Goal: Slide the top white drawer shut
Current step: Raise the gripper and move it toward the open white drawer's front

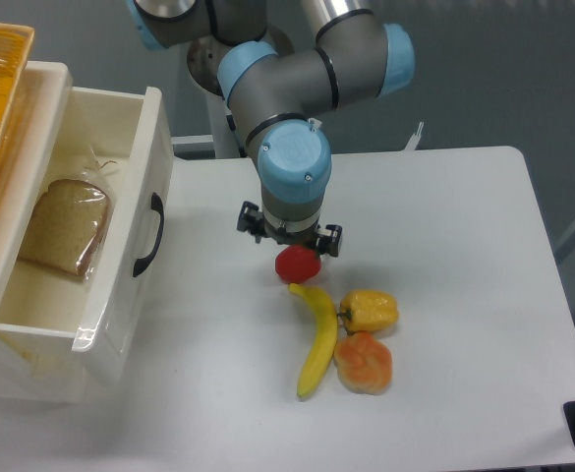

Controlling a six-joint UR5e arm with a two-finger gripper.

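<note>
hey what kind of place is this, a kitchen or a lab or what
Probably a robot lab: a UR5e arm works over a plain white table bearing toy-like food, beside a white drawer holding bagged bread.

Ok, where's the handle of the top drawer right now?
The black handle sits on the front of the open top white drawer at the camera view's left, facing the tool over bare table.

Top white drawer [130, 295] pulled well out of the cabinet at the table's left edge. Glossy white plastic, deep, with black curved handle [149, 234] on the front
</note>
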